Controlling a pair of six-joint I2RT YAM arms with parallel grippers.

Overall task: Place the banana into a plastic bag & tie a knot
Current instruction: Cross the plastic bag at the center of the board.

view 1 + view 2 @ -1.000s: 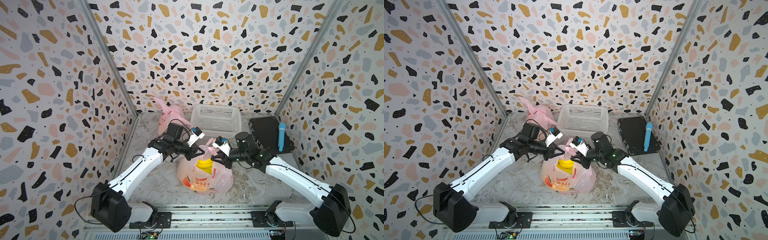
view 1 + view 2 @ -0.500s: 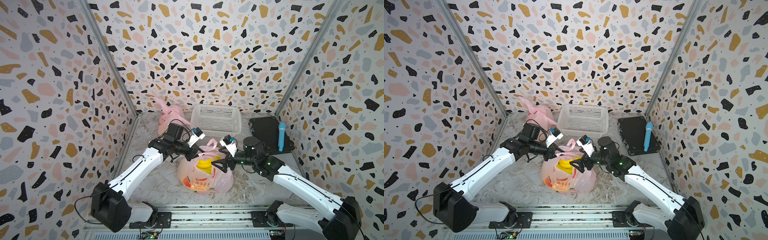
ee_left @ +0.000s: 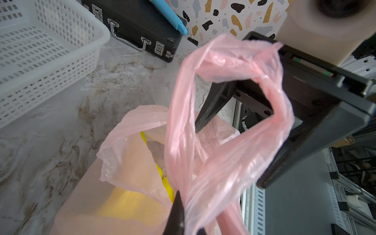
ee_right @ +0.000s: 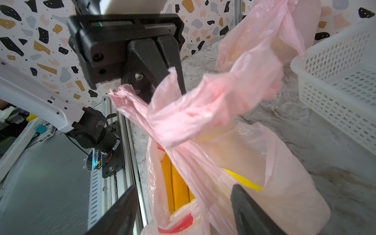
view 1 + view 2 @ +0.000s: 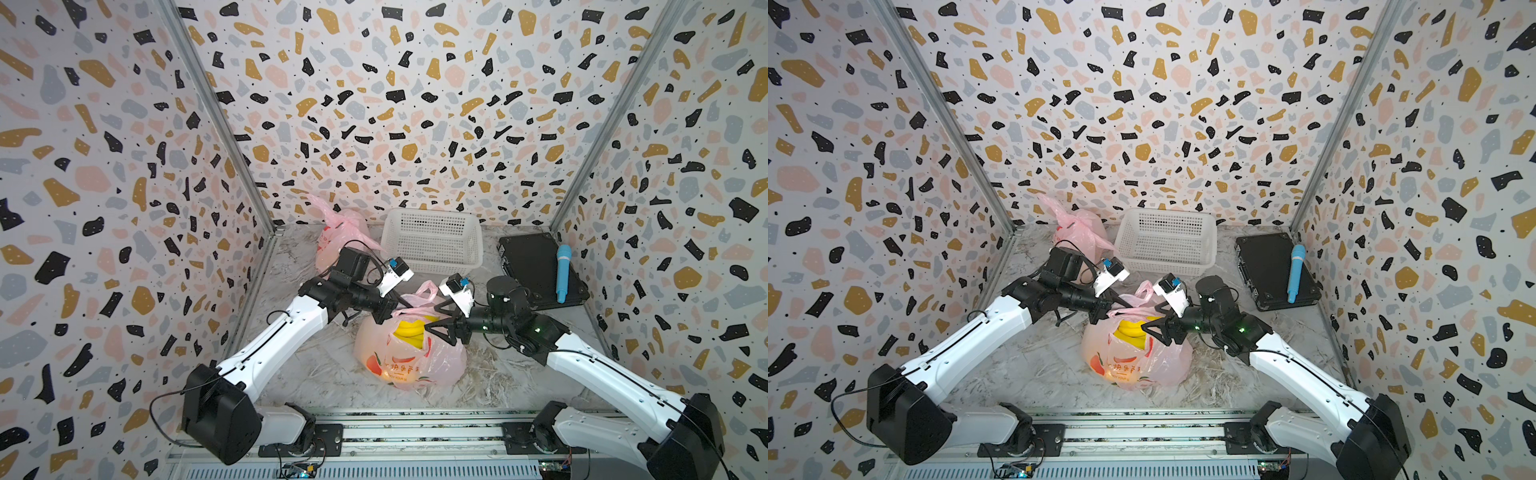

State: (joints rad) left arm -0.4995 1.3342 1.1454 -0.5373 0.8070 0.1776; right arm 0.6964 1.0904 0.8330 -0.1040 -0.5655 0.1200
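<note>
- The banana [image 5: 409, 329] is already inside the pink plastic bag [image 5: 411, 365], which sits on the table between the two arms, its mouth not yet knotted.
- The left gripper [image 5: 390, 311] is clamped shut on a twisted handle strand [image 4: 183, 154], which is drawn up from the bag's mouth toward that arm's side.
- The right gripper [image 4: 186, 213] has its jaws spread wide but closing, with nothing gripped yet. In the right wrist view the strand is framed between its two fingers and runs lengthwise away from it toward the left gripper.
- A handle loop [image 3: 234, 59] is seen standing up between the grippers, just ahead of the right one (whether a finger is threaded through it cannot be told).
- The next grasp is judged to fall to the right arm, since it is free and the loop lies directly before its open jaws.
</note>
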